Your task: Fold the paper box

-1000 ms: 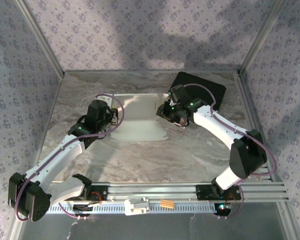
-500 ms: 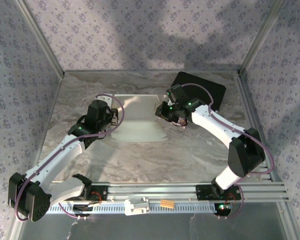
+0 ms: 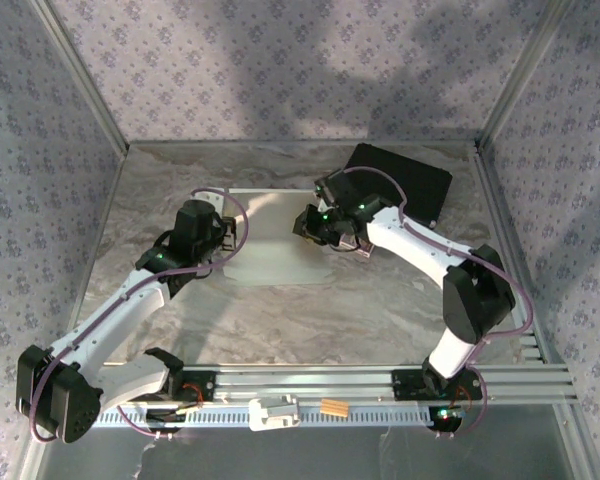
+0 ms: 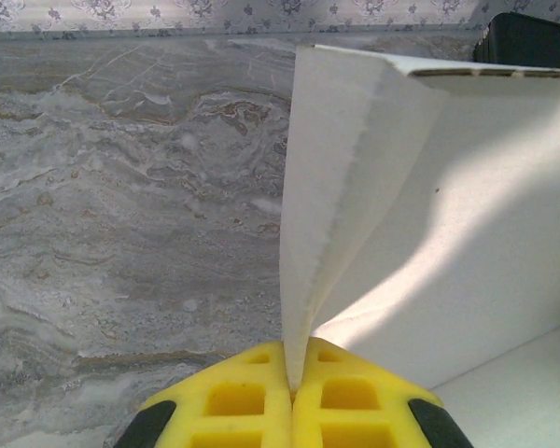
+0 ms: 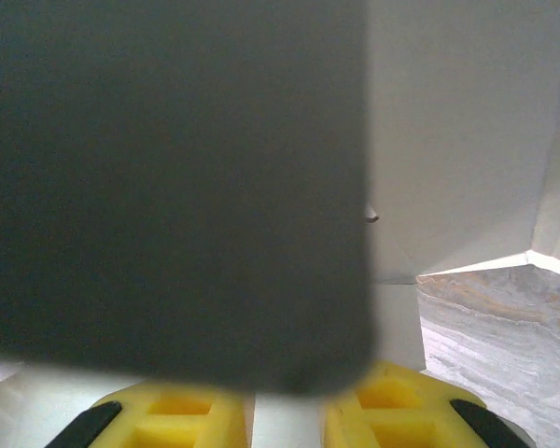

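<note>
The paper box (image 3: 272, 258) lies in the middle of the table (image 3: 330, 320). It is thin, light card that creases easily, so it is best taken at the flap edges. The left tool (image 4: 292, 390) is clenched on its raised flap (image 4: 355, 187). The right tool (image 5: 289, 422) is at the opposite side; I cannot tell if it grips.

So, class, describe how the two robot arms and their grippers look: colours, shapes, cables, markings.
Both the left arm and right arm have white tubular links joined by black housings, with purple cables looping alongside and small green lights. The left gripper and right gripper have yellow fingers with square recessed pockets and black edges.
</note>
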Motion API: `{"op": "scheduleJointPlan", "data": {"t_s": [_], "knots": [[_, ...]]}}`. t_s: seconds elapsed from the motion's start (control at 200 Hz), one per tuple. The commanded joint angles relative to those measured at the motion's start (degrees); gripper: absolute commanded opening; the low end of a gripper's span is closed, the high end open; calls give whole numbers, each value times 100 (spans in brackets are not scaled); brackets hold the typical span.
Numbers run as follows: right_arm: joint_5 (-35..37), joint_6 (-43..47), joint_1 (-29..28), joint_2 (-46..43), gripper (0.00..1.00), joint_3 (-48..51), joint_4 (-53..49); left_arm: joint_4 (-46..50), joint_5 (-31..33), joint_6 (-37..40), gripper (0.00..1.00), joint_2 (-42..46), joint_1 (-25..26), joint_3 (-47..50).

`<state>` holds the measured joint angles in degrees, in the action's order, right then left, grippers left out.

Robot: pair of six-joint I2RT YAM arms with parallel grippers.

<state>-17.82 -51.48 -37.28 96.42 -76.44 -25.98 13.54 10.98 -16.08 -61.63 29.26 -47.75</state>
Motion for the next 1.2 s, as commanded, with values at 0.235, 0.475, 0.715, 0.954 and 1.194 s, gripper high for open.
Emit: {"op": "scheduleJointPlan", "data": {"t_s": [0.235, 0.475, 0.715, 0.954, 1.194], "knots": [[-897, 1499, 856, -967, 41, -885, -549, -150, -1096, -151, 0, -174, -539, -472], [-2938, 1183, 2754, -1683, 45, -605, 487, -202, -3277, -616, 0, -896, -1460, -1137], [-4322, 762, 3282, -1081, 35, -427, 1473, -422, -5148, -1409, 0, -1776, -1883, -1754], [-4927, 288, 3197, -743, 38, -459, 2558, -43, -5597, -1415, 0, -2306, -1992, -2173], [-4825, 528, 2828, -638, 36, -476, 2321, -45, -5594, -1382, 0, -2467, -1991, -2274]]}}
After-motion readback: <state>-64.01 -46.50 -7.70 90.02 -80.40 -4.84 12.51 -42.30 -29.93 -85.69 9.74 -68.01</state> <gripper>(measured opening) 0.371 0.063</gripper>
